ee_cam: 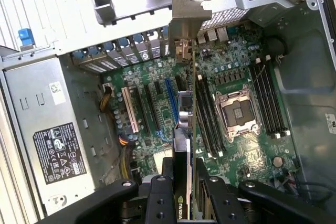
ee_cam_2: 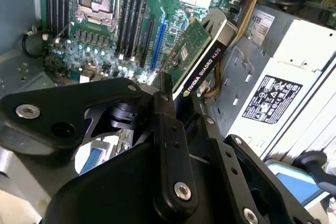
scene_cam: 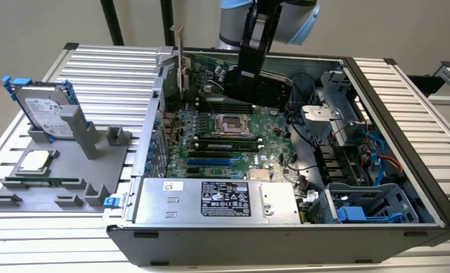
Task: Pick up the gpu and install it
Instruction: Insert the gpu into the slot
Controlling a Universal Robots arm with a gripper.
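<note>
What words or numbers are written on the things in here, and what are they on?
gpu, gripped by the gripper: white lettering on its black edge, a maker's name and model, not read out here.
power supply label: symbols and print, too small to read.
hard drive label: too small to read.

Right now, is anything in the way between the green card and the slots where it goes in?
No, nothing visible is. The jaws hold the gpu in the air above the motherboard, and the slots under it look bare.
</note>
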